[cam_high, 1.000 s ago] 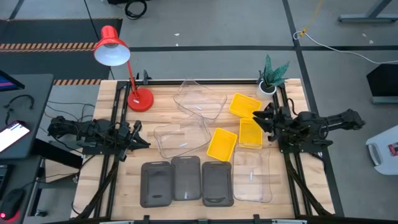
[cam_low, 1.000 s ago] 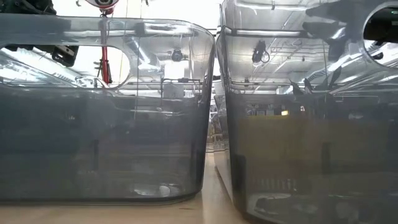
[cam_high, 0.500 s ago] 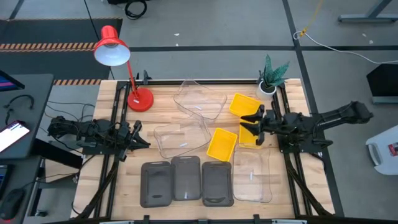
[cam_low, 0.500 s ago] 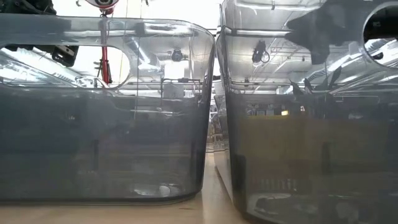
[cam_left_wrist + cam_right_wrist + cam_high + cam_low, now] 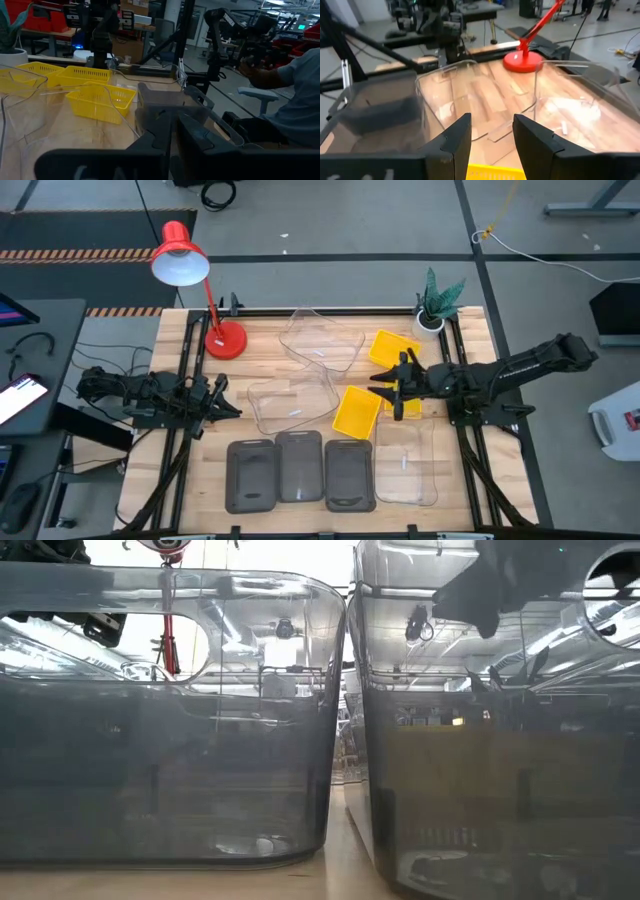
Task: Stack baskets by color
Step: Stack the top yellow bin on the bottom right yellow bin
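Observation:
Three yellow baskets lie right of centre: one far, one nearer the middle, and one partly under my right gripper. That gripper hovers open above them with nothing between its fingers. Clear baskets rest at the far middle, the centre and the near right. Three dark grey baskets sit side by side along the near edge. My left gripper waits shut at the table's left side.
A red desk lamp stands at the far left and a small potted plant at the far right corner. Black rails run along both sides of the table. In the left wrist view a person sits beyond the table.
My right gripper has reached from the right rail toward the table's left, out over the yellow baskets, staying open. The baskets have not moved.

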You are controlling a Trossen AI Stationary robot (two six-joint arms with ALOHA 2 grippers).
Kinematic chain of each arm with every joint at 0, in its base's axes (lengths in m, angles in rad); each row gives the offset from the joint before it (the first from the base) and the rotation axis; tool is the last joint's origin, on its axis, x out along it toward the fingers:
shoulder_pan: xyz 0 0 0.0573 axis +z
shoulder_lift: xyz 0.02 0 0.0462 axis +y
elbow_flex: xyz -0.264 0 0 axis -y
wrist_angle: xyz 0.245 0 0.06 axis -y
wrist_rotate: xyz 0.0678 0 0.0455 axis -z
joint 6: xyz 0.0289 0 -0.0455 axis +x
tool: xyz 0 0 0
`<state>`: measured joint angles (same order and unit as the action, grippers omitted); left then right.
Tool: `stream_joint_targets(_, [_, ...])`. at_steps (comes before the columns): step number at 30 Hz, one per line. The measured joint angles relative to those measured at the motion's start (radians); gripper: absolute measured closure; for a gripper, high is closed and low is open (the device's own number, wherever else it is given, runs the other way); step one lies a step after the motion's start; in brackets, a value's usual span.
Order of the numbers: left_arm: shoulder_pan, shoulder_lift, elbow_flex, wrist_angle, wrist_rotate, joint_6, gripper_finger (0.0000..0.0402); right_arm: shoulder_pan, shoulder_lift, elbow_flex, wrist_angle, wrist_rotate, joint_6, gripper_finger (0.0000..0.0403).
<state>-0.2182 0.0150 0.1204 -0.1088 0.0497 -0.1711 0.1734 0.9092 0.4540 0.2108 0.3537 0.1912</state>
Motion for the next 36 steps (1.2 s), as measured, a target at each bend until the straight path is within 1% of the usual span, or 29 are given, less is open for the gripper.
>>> stream_joint_targets(2, [0.000, 0.000, 0.000, 0.000, 0.000, 0.000, 0.0366, 0.003, 0.041, 0.026, -0.010, 0.000, 0.000, 0.0253])
stream_joint_targets(6, [0.000, 0.000, 0.000, 0.000, 0.000, 0.000, 0.0369, 0.002, 0.116, 0.096, -0.108, 0.000, 0.030, 0.0253])
stream_joint_targets(9, [0.000, 0.000, 0.000, 0.000, 0.000, 0.000, 0.0373, -0.011, 0.172, 0.153, -0.221, -0.001, 0.077, 0.0253])
stream_joint_targets(12, [0.000, 0.000, 0.000, 0.000, 0.000, 0.000, 0.0373, -0.033, 0.228, 0.222, -0.376, -0.007, 0.114, 0.0253])
stream_joint_targets(15, [0.000, 0.000, 0.000, 0.000, 0.000, 0.000, 0.0368, -0.072, 0.289, 0.290, -0.528, -0.048, 0.132, 0.0253])
stream_joint_targets(18, [0.000, 0.000, 0.000, 0.000, 0.000, 0.000, 0.0364, -0.114, 0.350, 0.352, -0.627, -0.102, 0.140, 0.0253])
stream_joint_targets(22, [0.000, 0.000, 0.000, 0.000, 0.000, 0.000, 0.0363, -0.161, 0.432, 0.427, -0.739, -0.174, 0.123, 0.0253])
stream_joint_targets(26, [0.000, 0.000, 0.000, 0.000, 0.000, 0.000, 0.0368, -0.201, 0.504, 0.495, -0.857, -0.213, 0.103, 0.0253])
stream_joint_targets(31, [0.000, 0.000, 0.000, 0.000, 0.000, 0.000, 0.0371, -0.250, 0.557, 0.561, -1.007, -0.203, 0.067, 0.0253])
stream_joint_targets(36, [0.000, 0.000, 0.000, 0.000, 0.000, 0.000, 0.0365, -0.340, 0.562, 0.578, -1.064, -0.198, 0.016, 0.0253])
